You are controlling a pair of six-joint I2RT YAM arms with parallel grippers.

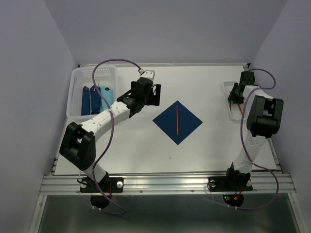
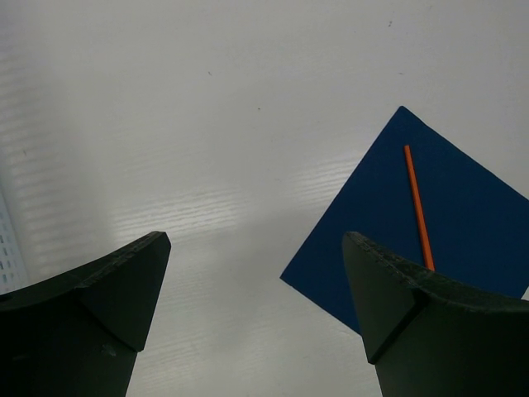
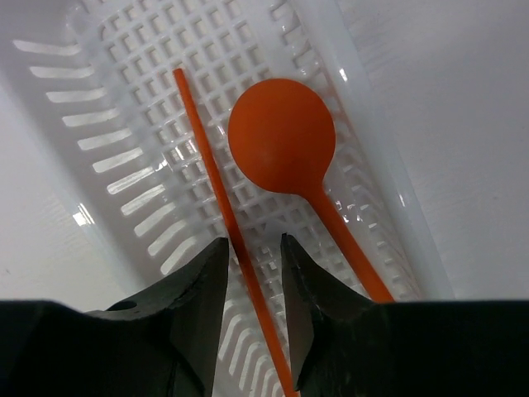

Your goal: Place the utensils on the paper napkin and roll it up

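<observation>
Top external view: white table [image 1: 136, 145], two containers at the far corners, paper napkin between them.
Left basket: white slotted basket [image 1: 77, 92] at the far left; dark blue folded items [image 1: 90, 99] and a light blue roll [image 1: 106, 94] lie in it.
Right tray: small white slotted tray [image 3: 124, 141] at the far right edge, partly hidden by the right arm from above.
Tray contents: orange spoon [image 3: 281, 136], bowl toward the far end, handle running back under the gripper; orange chopstick [image 3: 207, 165] lying just beside it, lengthwise.
Paper napkin: dark navy square [image 1: 177, 122], flat on the table near centre, turned corner-on like a diamond, well apart from both containers.
On napkin: one orange chopstick [image 1: 177, 120] lying across the middle, corner to corner.
Left arm: reaches from its base toward the far centre, wrist just left of the napkin, near the basket.
Left gripper [image 2: 254, 244]: fingers spread wide, nothing between them, above bare table; napkin corner sits by the right finger in the wrist view.
Right arm: folded upright, wrist tipped down over the tray.
Right gripper [image 3: 252, 244]: fingers drawn close with a narrow gap; tray chopstick passes between them, nearer the left finger, not clamped.
</observation>
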